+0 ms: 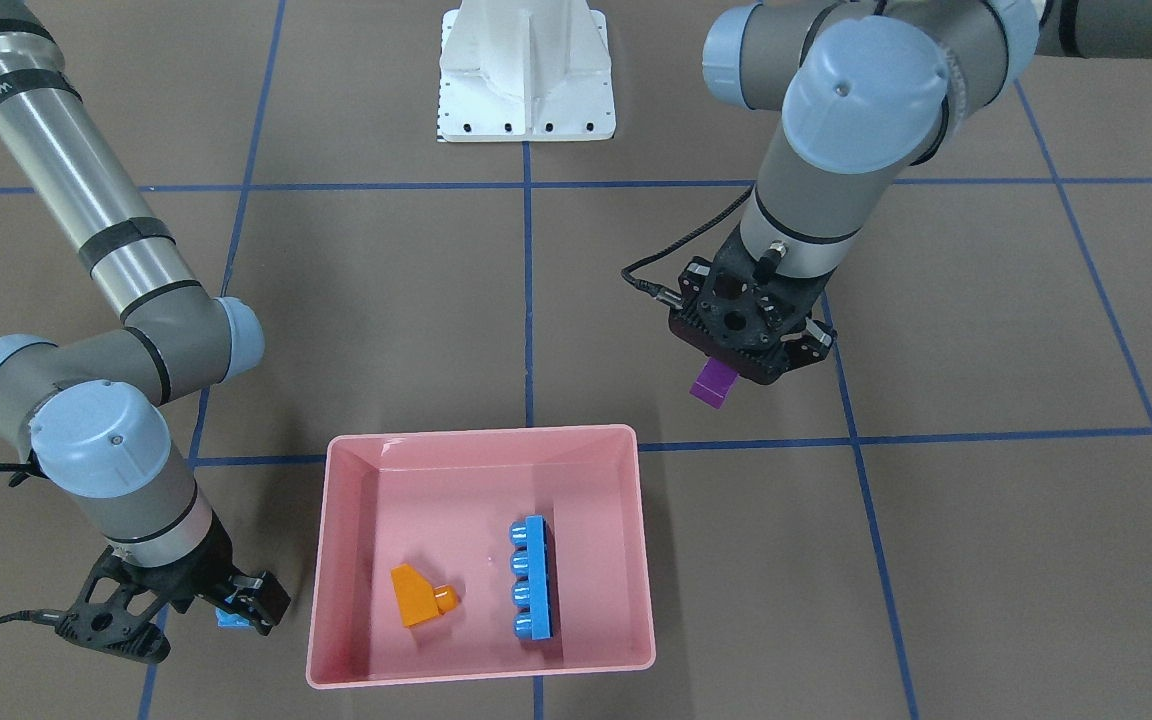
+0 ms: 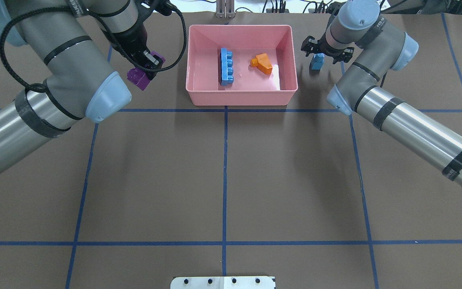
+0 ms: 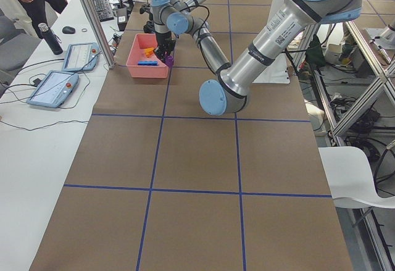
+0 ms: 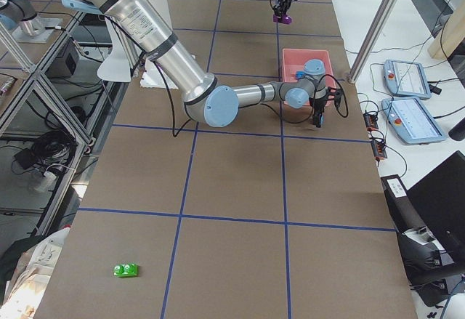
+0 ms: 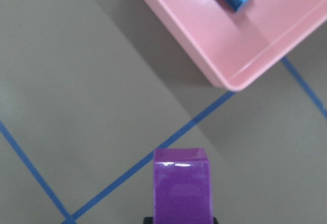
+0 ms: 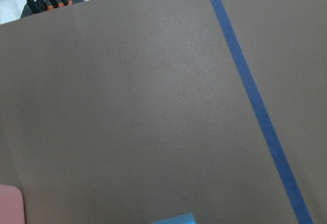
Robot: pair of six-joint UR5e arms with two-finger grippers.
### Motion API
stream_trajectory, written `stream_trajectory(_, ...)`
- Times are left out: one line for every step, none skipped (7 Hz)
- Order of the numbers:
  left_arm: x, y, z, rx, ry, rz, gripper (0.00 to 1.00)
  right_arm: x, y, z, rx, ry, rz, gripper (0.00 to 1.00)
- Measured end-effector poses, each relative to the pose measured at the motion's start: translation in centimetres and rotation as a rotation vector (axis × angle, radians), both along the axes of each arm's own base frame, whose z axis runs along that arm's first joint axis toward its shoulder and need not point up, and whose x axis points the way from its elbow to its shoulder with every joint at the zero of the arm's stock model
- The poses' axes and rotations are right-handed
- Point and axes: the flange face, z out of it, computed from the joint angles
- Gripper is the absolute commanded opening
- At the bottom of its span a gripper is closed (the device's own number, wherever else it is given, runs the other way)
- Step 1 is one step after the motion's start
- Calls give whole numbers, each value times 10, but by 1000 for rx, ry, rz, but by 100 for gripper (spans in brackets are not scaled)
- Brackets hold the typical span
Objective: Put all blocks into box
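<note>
The shallow pink plastic tray (image 2: pixel 242 97) sits at the far middle of the brown bench (image 2: pixel 223 176), and two bricks already lie loose on its floor: the long light-blue four-stud brick (image 2: pixel 226 66) and, apart from it to the right, the orange sloped brick (image 2: pixel 262 63).

The left gripper (image 2: pixel 144 70) hangs above the bench just left of the tray, its fingers clenched on the glossy purple brick (image 2: pixel 138 78). The left wrist view shows that brick (image 5: pixel 181 185) lifted clear of the surface, with a corner of the tray ahead of it, so it looks carried rather than resting; the height would let it pass over the thin rim.

On the other side, the right gripper (image 2: pixel 321 54) is just right of the tray with the small blue one-stud brick (image 2: pixel 317 62) between its fingers. They are still open around it, and it rests on the bench, not yet lifted.

Far from all this, near the robot's side at the right end of the bench, the green two-stud brick (image 4: pixel 126 269) lies alone on the surface, untouched.

By my reading, two bricks are in, one is in hand and one between open fingers beside the tray, and the green one remains. Each arm works the side nearest it, which keeps them from crossing over the tray; releasing both together might crowd them.
</note>
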Motion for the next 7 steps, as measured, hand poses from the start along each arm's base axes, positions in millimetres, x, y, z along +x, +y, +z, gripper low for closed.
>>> stream_trajectory(10, -12, -9, -18, 15, -31, 0, -5, -2, 1, -3, 3, -2, 32)
stream_trajectory(29, -34, -15, -38, 43, -73, 0, -8, -2, 2, -8, 7, -4, 0)
stream_trajectory(49, -56, -20, -60, 72, -117, 0, -10, -2, 2, -10, 7, -6, 0)
stream_trajectory(69, -79, -23, -78, 91, -152, 0, -12, -2, 1, -11, 6, -9, 0)
stream_trajectory(92, -98, -24, -84, 103, -190, 0, -12, -2, 1, -11, 4, -14, 0)
stream_trajectory(122, -106, -23, -81, 113, -240, 71, -10, -3, -1, -7, 2, -18, 0)
stream_trajectory(143, -105, -22, -79, 121, -277, 100, -1, -8, -4, 0, -2, -19, 0)
